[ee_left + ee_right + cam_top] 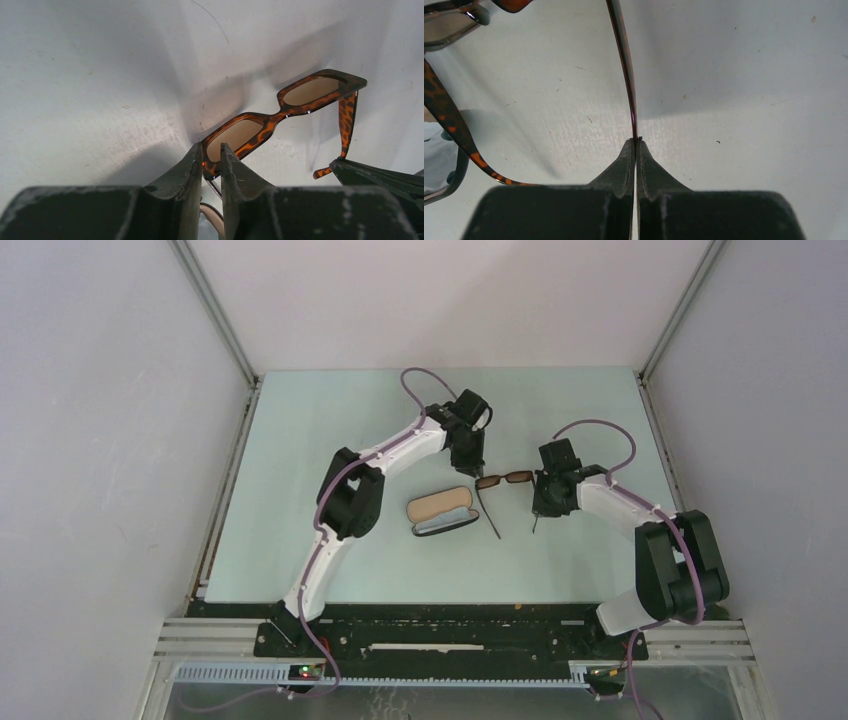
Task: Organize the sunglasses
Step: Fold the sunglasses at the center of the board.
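Note:
The brown tortoiseshell sunglasses [503,479] are at the table's middle, temple arms unfolded toward the near side. My left gripper [472,470] is shut on the frame's left corner; in the left wrist view its fingers [211,160] clamp the corner of the sunglasses [280,115]. My right gripper [540,502] is shut on the thin right temple arm; in the right wrist view the gripper [636,142] pinches the end of that arm [626,75]. The other temple arm [444,120] shows at the left.
The oblong black case [442,511] with tan lining lies open just left of and nearer than the sunglasses, below my left gripper. Its edge shows in the right wrist view [439,165]. White walls with metal rails bound the table.

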